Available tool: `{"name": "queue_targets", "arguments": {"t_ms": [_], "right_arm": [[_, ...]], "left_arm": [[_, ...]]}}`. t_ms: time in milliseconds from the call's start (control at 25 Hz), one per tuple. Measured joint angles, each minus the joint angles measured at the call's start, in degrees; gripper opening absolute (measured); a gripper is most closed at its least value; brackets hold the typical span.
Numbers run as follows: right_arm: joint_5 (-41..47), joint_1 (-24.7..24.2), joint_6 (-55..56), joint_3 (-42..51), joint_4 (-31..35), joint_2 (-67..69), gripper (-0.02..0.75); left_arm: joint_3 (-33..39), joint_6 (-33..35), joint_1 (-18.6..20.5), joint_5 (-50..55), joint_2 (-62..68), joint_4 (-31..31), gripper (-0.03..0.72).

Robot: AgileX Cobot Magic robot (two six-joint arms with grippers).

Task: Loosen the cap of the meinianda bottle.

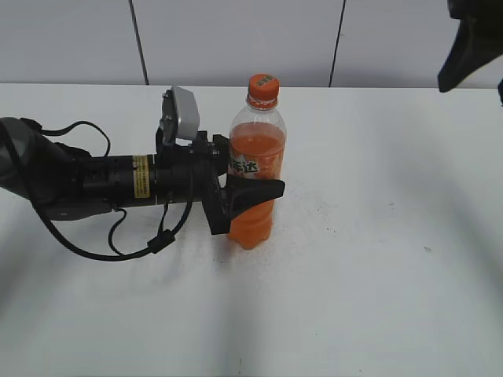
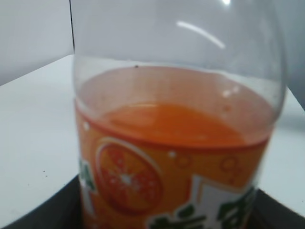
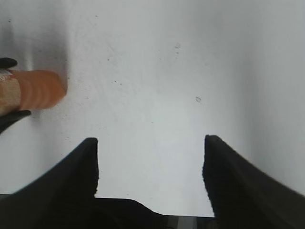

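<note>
The meinianda bottle [image 1: 255, 161] stands upright on the white table, orange drink inside, orange label at its waist. Its small orange cap [image 1: 263, 86] sits on top. My left gripper [image 1: 253, 191] comes in from the left and is shut on the bottle's waist. The left wrist view is filled by the bottle [image 2: 176, 143]; the jaws show only as dark edges at the bottom corners. My right gripper [image 3: 150, 140] is open and empty, high above the table; it shows at the top right of the exterior view [image 1: 470, 47]. The bottle's lower end shows at the left of the right wrist view [image 3: 40, 89].
The white table [image 1: 377, 259] spreads all around the bottle. A grey panelled wall [image 1: 236, 39] rises behind the table's far edge. The left arm and its cable [image 1: 94, 204] lie across the left part of the table.
</note>
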Motion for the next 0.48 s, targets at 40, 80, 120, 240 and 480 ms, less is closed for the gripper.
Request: {"name": "queue_targets", "arguments": {"t_ms": [40, 80, 120, 240, 480], "right_arm": [[0.1, 0.0, 0.0, -1.5, 1.1, 1.5, 0.511], [0.1, 0.0, 0.1, -2.7, 2.2, 2.4, 0.511], [0.1, 0.1, 0.1, -3.5, 2.8, 3.2, 0.511], [-0.1, 0.1, -0.2, -4.2, 3.0, 3.9, 0.511], [-1.7, 0.6, 1.1, -5.3, 4.8, 4.4, 0.479]], "left_arm": [[0.0, 0.0, 0.0, 0.0, 0.0, 0.0, 0.419], [0.0, 0.0, 0.0, 0.0, 0.0, 0.0, 0.419], [0.0, 0.0, 0.0, 0.0, 0.0, 0.0, 0.419], [0.0, 0.0, 0.0, 0.0, 0.0, 0.0, 0.419], [0.0, 0.0, 0.0, 0.0, 0.0, 0.0, 0.419]]}}
